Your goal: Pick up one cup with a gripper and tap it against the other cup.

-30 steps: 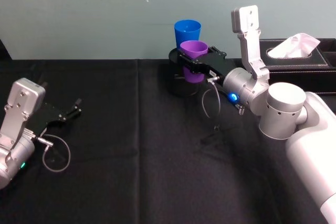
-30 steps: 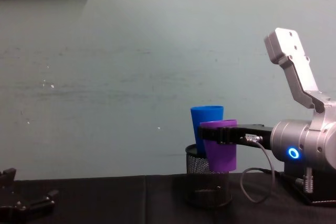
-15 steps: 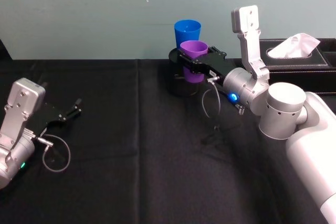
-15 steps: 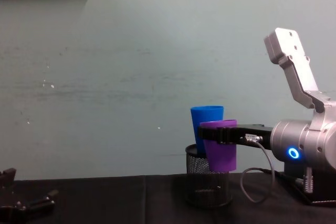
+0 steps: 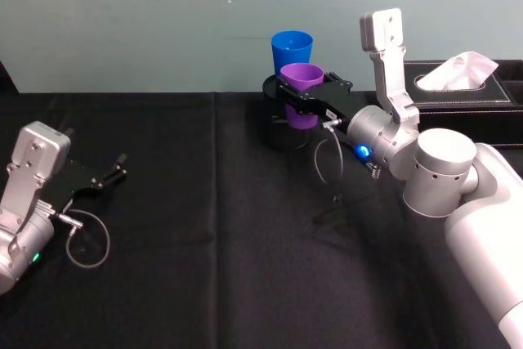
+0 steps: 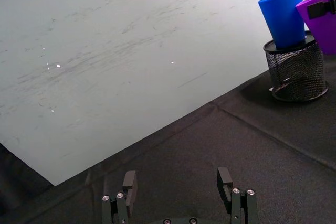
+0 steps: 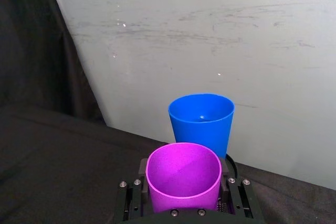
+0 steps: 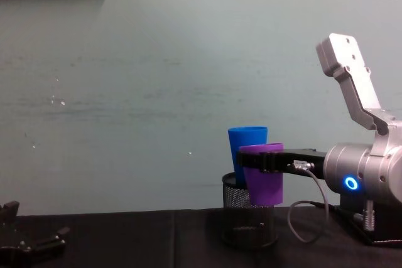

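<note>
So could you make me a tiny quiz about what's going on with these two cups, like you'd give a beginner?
1. True or false: the purple cup stands on the black cloth.
2. Which gripper holds the purple cup? A) left gripper B) right gripper C) neither
3. Fill in: the blue cup sits on top of a black ____ cylinder.

Key
1. False. It is held up in the air, clamped by the right gripper, just in front of the blue cup.
2. B. The left gripper rests open, low at the robot's left.
3. Mesh: the mesh cylinder stands on the cloth by the wall.
</note>
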Available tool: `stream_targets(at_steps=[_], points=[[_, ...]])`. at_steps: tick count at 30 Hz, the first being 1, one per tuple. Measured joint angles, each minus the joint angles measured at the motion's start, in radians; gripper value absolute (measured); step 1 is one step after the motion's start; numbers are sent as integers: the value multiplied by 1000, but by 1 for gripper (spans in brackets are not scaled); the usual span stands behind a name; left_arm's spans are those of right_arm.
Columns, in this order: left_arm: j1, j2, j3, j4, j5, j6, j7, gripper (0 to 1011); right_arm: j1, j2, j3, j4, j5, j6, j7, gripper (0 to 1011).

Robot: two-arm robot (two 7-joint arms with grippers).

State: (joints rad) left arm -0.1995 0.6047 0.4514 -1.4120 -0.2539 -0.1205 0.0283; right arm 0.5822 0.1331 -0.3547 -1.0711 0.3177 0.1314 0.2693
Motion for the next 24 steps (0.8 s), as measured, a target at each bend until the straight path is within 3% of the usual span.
stream_targets(at_steps=[6,10,17,19,24], points=[[0,0,0,0,0,0,0,1000,0,0,0,0,0,0,0,731],[0,0,0,0,0,0,0,1000,-21,12,1,-36,-2,5,17,731],[0,0,0,0,0,0,0,1000,-137,62,2,-194,-11,30,26,731],[0,0,0,0,0,0,0,1000,-199,83,5,-264,-19,31,13,731],[0,0,0,0,0,0,0,1000,-288,104,10,-342,-47,0,-18,731]])
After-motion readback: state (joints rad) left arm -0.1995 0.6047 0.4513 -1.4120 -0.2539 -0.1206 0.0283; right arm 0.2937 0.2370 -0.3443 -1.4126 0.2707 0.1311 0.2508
